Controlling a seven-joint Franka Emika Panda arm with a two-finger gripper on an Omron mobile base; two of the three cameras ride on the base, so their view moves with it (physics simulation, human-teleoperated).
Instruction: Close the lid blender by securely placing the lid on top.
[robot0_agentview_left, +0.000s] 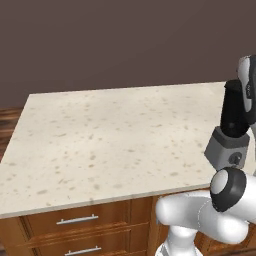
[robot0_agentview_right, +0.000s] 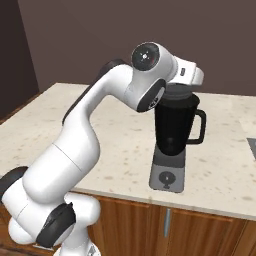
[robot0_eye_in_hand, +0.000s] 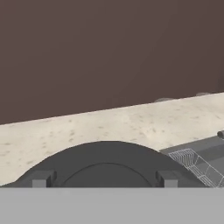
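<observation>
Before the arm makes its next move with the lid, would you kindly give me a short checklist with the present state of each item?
1. Blender upright on the counter: ok.
2. Lid at the gripper, between the fingertips: ok.
3. Hand above the jar mouth in the right base view: ok.
4. Lid seated flush on the rim: cannot tell; the arm hides it.
5. Grip closed on the lid: cannot tell.

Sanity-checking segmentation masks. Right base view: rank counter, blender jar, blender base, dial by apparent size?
1. counter, spans the frame.
2. blender jar, its top partly behind the arm.
3. blender base, flatter grey box under the jar.
4. dial, small dark circle on the base's front.
</observation>
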